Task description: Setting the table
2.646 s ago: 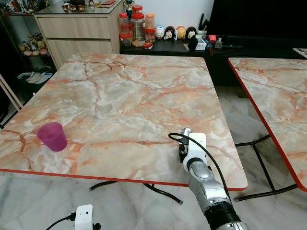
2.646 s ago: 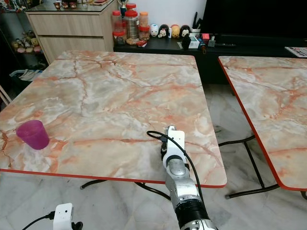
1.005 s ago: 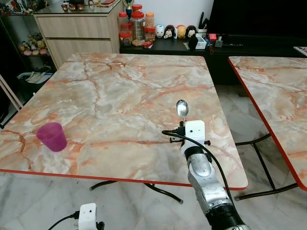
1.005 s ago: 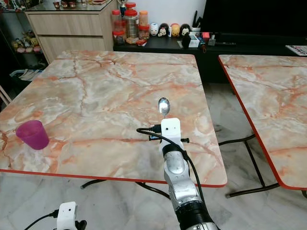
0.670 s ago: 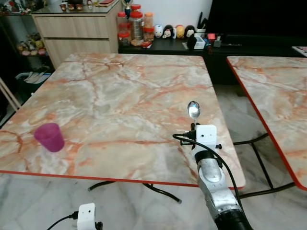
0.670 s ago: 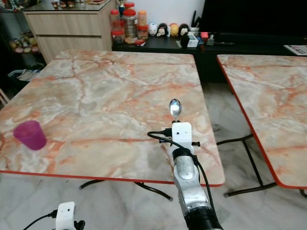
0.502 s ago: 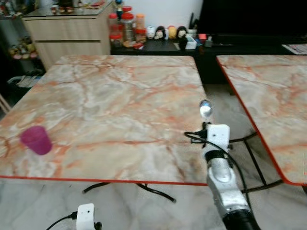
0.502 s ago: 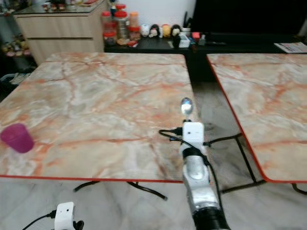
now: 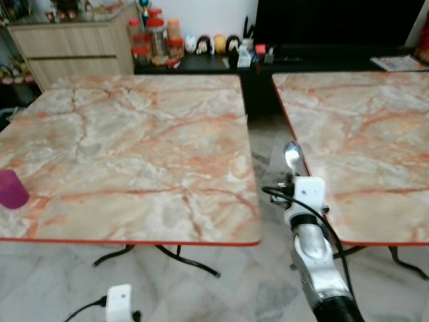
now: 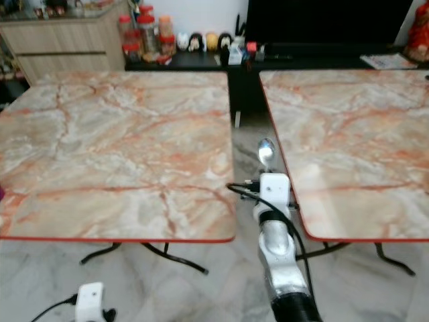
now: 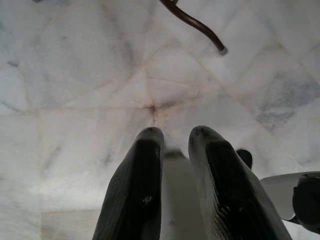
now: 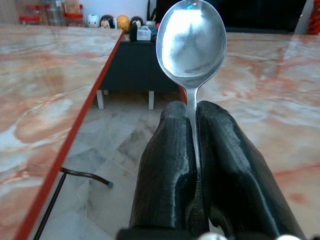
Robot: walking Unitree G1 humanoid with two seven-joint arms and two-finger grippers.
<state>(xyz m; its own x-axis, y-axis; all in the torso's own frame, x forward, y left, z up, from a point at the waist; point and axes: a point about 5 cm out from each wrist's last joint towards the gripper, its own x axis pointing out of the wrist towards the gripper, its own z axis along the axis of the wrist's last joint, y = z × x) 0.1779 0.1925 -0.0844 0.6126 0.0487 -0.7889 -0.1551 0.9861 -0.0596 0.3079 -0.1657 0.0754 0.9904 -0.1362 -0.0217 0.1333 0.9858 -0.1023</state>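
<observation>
while the right gripper point(image 12: 192, 165) pinches the spoon point(image 12: 191, 42) by its handle above the gap between two marble tables point(image 9: 134, 154), the light, stiff, slick metal could twist (grip low). left gripper point(image 11: 172, 185) hangs idle, fingers slightly apart.

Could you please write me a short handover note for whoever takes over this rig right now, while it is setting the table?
Right gripper: shut on the spoon, handle pinched between the fingers, bowl pointing up and forward. It is raised over the floor gap between the two marble tables, near the edge of the right table.
Left gripper: hangs idle, pointing down at the tiled floor, fingers slightly apart and holding nothing.
Purple cup: stands on the left table, near its front left edge.
Done: spoon is in hand.
Left: set the spoon down on a table; nothing lies on the right table in view.
</observation>
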